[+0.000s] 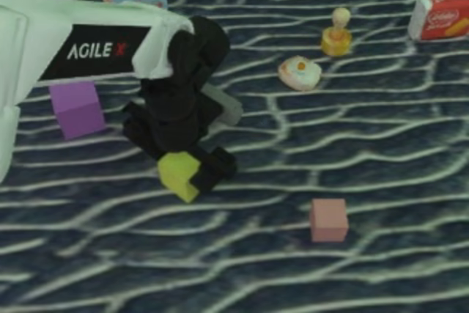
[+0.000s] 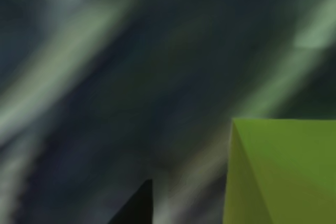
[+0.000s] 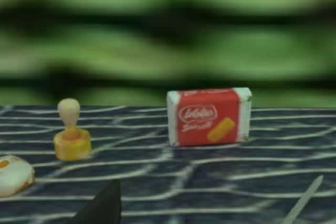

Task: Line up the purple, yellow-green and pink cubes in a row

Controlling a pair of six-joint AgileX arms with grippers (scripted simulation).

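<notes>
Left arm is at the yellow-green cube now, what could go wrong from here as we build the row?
The yellow-green cube sits by one finger of the open left gripper; it may twist or slip as the gripper closes, or land askew when released.

The purple cube lies right beside the left arm; a sweep toward it could knock it.

The pink cube sits apart toward the table's right, so the row may end up uneven.

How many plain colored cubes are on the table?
3. The purple cube sits at the left, the yellow-green cube is at the open left tool near the middle, and the pink cube lies alone toward the right. None seems hidden.
</notes>
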